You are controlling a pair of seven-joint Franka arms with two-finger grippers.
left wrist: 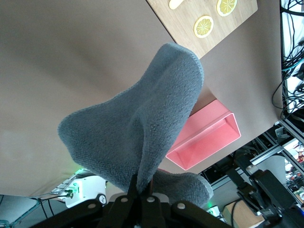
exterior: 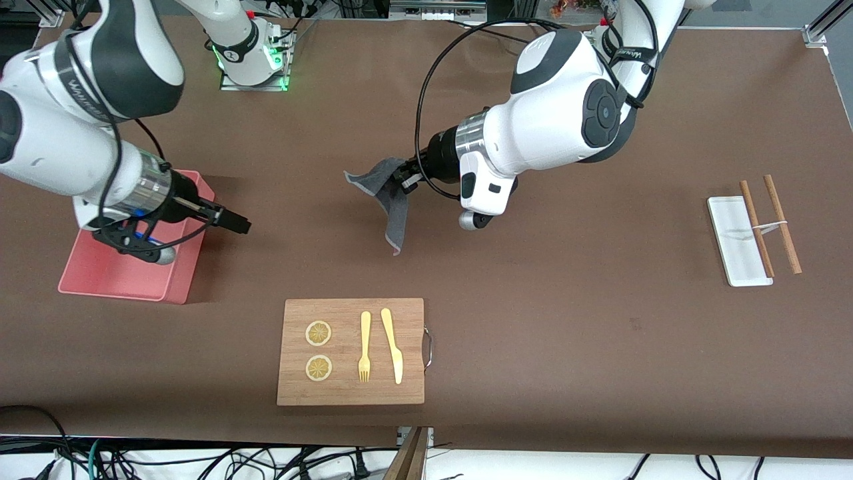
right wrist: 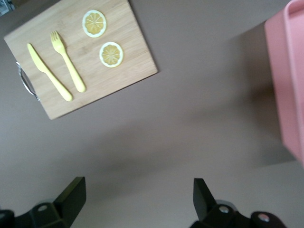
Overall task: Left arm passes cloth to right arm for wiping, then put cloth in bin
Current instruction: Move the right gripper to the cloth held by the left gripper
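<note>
My left gripper [exterior: 404, 177] is shut on the dark-grey cloth [exterior: 392, 200] and holds it in the air over the middle of the brown table; the cloth hangs limp below the fingers. In the left wrist view the cloth [left wrist: 142, 128] fills the middle, pinched between the shut fingers [left wrist: 142, 192]. My right gripper [exterior: 236, 223] is open and empty, over the table beside the salmon-pink bin [exterior: 126, 267]. Its spread fingertips [right wrist: 73, 192] show in the right wrist view, with the bin's wall [right wrist: 285, 80] at the edge. The bin also shows in the left wrist view [left wrist: 209, 137].
A wooden board [exterior: 351, 351] with a yellow fork [exterior: 364, 347], a yellow knife [exterior: 393, 345] and two lemon slices [exterior: 318, 333] lies nearer the front camera. A small white tray [exterior: 738, 241] with brown chopsticks [exterior: 770, 225] lies toward the left arm's end.
</note>
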